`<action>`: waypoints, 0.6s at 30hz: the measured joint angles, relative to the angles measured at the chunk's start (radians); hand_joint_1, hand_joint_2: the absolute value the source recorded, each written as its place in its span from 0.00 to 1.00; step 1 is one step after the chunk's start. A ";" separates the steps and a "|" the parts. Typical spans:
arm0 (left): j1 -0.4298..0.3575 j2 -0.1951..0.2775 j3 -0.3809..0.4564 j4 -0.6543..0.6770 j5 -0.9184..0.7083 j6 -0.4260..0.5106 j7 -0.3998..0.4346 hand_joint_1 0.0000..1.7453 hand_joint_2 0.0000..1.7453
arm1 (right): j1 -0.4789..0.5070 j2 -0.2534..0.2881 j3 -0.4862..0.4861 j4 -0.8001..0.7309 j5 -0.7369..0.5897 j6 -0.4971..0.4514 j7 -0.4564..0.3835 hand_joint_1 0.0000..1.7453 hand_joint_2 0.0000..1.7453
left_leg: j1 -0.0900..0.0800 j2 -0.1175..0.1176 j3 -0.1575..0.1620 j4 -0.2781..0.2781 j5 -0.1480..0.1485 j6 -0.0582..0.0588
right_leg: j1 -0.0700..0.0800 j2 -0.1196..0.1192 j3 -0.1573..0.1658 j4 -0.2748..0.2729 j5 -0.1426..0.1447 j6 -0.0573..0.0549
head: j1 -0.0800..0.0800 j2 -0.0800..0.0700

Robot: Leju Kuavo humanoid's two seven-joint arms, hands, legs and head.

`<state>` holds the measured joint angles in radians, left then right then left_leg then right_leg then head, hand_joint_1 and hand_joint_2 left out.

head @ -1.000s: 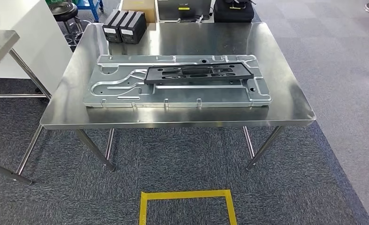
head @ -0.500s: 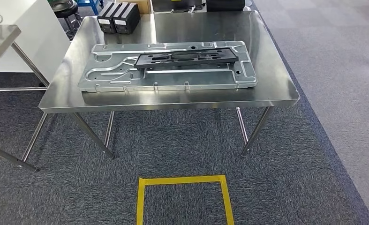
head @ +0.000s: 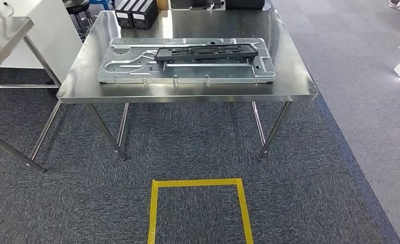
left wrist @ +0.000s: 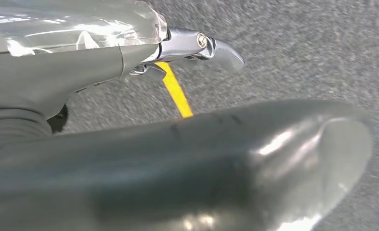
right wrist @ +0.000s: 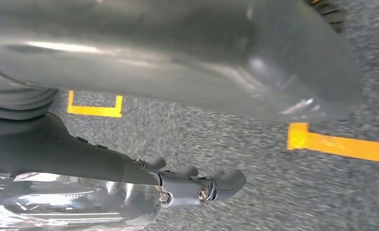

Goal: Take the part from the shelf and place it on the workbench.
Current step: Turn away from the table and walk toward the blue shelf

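Note:
A long black part lies flat on a large silver stamped plate, which rests on the steel workbench ahead of me. Both arms hang at my sides. My left hand hovers over grey carpet with its fingers stretched out and nothing in them. My right hand also hangs above the carpet, its fingers loosely extended and empty. The workbench stands well beyond reach of both hands.
A yellow tape square marks the carpet in front of the bench. A second steel table stands at the left, beside a white cabinet. Two black boxes sit at the bench's far edge, with a stool behind.
The whole picture has shifted: the workbench now sits higher and farther off, so the camera has moved back. The part and plate lie as before on the bench.

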<state>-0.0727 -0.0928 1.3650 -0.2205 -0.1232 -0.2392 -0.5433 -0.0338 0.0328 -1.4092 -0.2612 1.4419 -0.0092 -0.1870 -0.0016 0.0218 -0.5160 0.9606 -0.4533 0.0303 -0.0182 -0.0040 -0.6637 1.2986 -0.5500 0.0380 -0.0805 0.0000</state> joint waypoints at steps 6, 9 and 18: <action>-0.003 0.000 -0.014 0.000 0.000 0.027 0.020 0.00 0.00 | -0.005 0.000 0.005 0.002 0.009 -0.001 -0.003 0.00 0.00 | -0.001 -0.001 -0.079 0.054 0.033 -0.032 | 0.001 0.003 0.237 -0.319 -0.015 -0.019 | 0.000 0.000; -0.002 0.001 -0.015 0.000 0.000 0.052 0.029 0.00 0.00 | -0.003 0.000 0.006 0.004 0.012 0.000 -0.002 0.00 0.00 | 0.006 -0.005 -0.096 0.082 0.008 -0.051 | 0.002 -0.002 0.220 -0.321 0.002 -0.046 | 0.000 0.000; -0.001 0.004 -0.015 0.000 0.000 0.086 0.039 0.00 0.00 | -0.003 0.002 0.005 0.011 -0.011 0.053 0.017 0.00 0.00 | 0.005 -0.011 -0.020 0.124 -0.055 -0.038 | 0.019 -0.002 0.164 -0.309 0.041 -0.058 | 0.000 0.000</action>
<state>-0.0741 -0.0885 1.3500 -0.2205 -0.1231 -0.1531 -0.5047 -0.0370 0.0345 -1.4045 -0.2501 1.4310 0.0442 -0.1703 0.0029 0.0108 -0.5362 1.0843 -0.5079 -0.0074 0.0007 -0.0063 -0.5000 0.9898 -0.5090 -0.0204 -0.0806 0.0000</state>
